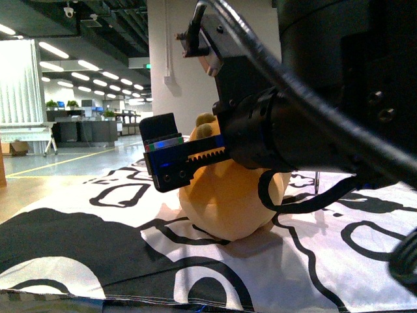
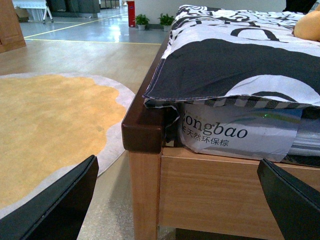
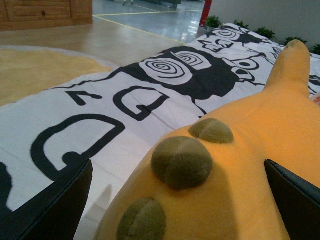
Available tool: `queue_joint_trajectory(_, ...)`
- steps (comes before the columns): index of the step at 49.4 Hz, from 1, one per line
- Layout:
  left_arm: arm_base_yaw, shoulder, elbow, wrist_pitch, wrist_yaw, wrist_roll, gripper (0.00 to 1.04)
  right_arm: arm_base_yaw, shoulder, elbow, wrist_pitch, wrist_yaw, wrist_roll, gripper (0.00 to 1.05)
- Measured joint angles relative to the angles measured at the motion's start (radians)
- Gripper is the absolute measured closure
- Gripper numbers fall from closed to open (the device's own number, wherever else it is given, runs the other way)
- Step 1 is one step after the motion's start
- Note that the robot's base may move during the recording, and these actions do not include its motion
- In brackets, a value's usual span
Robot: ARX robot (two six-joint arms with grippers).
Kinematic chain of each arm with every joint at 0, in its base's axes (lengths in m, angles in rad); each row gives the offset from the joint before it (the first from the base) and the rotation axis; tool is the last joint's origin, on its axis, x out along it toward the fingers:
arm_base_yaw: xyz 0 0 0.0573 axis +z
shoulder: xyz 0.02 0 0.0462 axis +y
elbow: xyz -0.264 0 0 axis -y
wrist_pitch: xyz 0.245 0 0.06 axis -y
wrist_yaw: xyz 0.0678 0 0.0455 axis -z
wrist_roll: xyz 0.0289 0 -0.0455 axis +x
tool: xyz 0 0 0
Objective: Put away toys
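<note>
An orange-yellow plush toy [image 1: 225, 202] with olive bumps along its back lies on the black-and-white bedspread [image 1: 98, 248]. My right gripper [image 3: 177, 200] is open, its two black fingers spread on either side of the toy's back [image 3: 240, 165], right above it. In the front view the right arm [image 1: 260, 130] stands close before the toy and hides its upper part. My left gripper [image 2: 180, 200] is open and empty, low beside the bed's wooden corner post [image 2: 145, 165]. A bit of the toy shows at the far edge of the left wrist view [image 2: 309, 25].
The bed has a dark wooden rail [image 2: 145, 125], a light wooden side board [image 2: 225, 195] and a plastic-wrapped mattress [image 2: 235, 132]. A yellow rug [image 2: 45, 125] lies on the floor beside it. A wooden cabinet [image 3: 45, 10] stands farther off. A cable [image 1: 306, 195] loops near the toy.
</note>
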Motion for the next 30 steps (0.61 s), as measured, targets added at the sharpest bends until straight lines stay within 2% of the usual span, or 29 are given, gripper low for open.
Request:
queue_joint_trajectory(12,0.0,0.0,0.0,0.0,0.0,0.0,0.06,-0.064,0.075,0.026,0.022,0.103,-0.023,0.0)
queue_joint_trajectory(24,0.0,0.0,0.0,0.0,0.0,0.0,0.06,-0.095,0.082,-0.007,0.024,0.084,-0.022,0.0)
queue_joint_trajectory(26,0.0,0.0,0.0,0.0,0.0,0.0,0.06,-0.1,0.082,-0.013,0.029,0.08,-0.018,0.02)
queue_joint_trajectory(30,0.0,0.0,0.0,0.0,0.0,0.0,0.06,-0.109,0.082,-0.024,0.031,0.07,-0.012,0.13)
